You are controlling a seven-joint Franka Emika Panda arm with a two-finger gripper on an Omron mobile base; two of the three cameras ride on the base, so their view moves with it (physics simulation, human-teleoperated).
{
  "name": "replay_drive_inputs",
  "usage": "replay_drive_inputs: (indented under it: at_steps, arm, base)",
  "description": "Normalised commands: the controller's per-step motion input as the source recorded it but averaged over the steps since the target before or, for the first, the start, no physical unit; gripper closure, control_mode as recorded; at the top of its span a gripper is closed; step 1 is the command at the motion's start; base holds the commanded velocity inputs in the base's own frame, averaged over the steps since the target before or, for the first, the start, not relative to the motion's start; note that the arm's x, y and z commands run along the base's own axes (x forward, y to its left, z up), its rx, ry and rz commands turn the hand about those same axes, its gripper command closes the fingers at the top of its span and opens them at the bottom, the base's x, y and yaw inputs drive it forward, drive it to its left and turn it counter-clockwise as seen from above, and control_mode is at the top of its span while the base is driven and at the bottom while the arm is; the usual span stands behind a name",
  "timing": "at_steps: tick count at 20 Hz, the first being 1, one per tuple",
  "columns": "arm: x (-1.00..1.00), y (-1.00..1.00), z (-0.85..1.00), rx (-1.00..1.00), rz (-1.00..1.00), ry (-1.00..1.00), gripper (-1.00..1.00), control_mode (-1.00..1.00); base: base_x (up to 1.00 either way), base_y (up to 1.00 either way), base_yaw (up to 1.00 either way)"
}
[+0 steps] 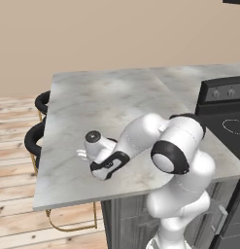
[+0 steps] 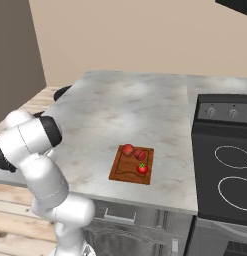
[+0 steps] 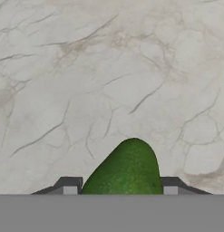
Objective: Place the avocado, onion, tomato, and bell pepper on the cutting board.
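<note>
Gripper [image 3: 120,192]: clenched on the avocado [image 3: 124,170], which sits between the two fingertips at 6 o'clock in the hand view, just over the marble counter [image 3: 109,68].
Cutting board [image 2: 132,165]: on the counter near the stove [image 2: 222,165], well apart from the arm; three red items [image 2: 135,157] lie on it.
Step (judged): avocado is the last piece to carry over.
Risk 1: fruit is rounded and tapered; it could squirt out of the pinch during a fast lift.
Risk 2: a long sweep across; a low path might strike the red pieces and roll them off.
</note>
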Motion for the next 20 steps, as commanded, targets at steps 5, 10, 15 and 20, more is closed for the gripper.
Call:
replay_drive_inputs:
  at_steps: [5,10,15,20]
  arm:
    - [0.02,-0.44,0.35,0.02,0.00,0.00,1.00,-1.00]
    - [0.00,-0.37,0.53,0.06,0.00,0.04,1.00,-1.00]
    - [0.00,-0.33,0.64,0.07,0.00,0.09,1.00,-1.00]
    - [0.00,-0.34,0.62,0.07,0.00,0.11,1.00,-1.00]
  base:
    - [0.00,0.00,0.00]
    - [0.00,0.00,0.00]
    - [0.00,0.00,0.00]
    - [0.00,0.00,0.00]
